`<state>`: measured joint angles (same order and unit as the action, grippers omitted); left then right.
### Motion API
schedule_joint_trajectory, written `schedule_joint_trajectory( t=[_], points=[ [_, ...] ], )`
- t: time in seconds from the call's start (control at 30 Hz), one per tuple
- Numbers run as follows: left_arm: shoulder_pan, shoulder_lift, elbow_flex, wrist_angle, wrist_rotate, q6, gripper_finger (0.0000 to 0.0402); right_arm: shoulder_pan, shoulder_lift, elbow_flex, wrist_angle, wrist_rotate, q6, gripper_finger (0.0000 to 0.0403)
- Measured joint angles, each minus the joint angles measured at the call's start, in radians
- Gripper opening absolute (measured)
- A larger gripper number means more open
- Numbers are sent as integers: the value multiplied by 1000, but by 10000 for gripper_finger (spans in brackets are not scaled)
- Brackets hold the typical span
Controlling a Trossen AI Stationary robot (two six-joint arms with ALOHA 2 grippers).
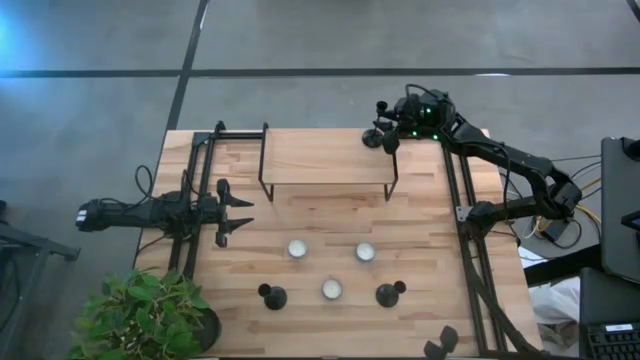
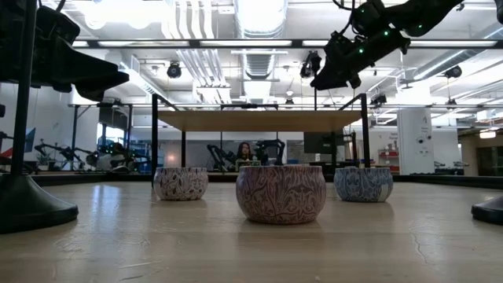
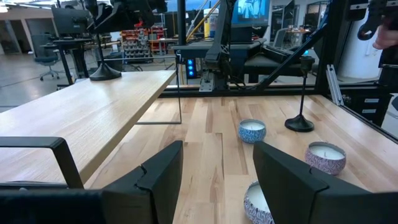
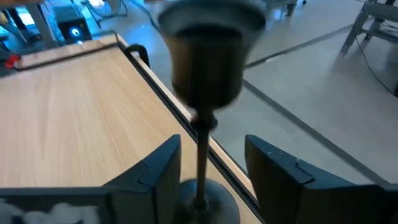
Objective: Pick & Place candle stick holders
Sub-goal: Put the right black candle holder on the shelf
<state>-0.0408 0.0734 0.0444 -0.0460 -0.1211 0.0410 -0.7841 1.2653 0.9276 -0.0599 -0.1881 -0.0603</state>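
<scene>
Candlesticks are what we are tracking: one black holder (image 4: 202,93) is standing on the right far corner of the raised wooden shelf (image 1: 325,158), its stem rising between the right gripper's (image 1: 385,133) jaws. We are seeing those jaws spread apart with a gap on each side of the stem, gripping nothing. The right arm is reaching in from the right edge, elbow bent, wrist over the shelf's corner. Two more holders (image 1: 273,296) (image 1: 389,293) are standing on the bench (image 1: 420,240) near its front, flanking three patterned candle tins (image 1: 331,289). The left gripper (image 1: 232,213) is hovering at the bench's left side, arm stretched level, jaws partly open and empty.
</scene>
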Motion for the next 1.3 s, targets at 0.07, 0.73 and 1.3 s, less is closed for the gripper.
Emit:
schedule_joint_trajectory(
  t=[0.07, 0.73, 1.3],
  points=[
    [0, 0, 0, 0, 0, 0, 202, 0, 0, 0, -24, 7, -3, 194],
    [0, 0, 0, 0, 0, 0, 202, 8, -613, 2, -661, -69, 52, 226],
    [0, 0, 0, 0, 0, 0, 202, 95, -851, -23, -368, -309, 510, 196]
  ],
)
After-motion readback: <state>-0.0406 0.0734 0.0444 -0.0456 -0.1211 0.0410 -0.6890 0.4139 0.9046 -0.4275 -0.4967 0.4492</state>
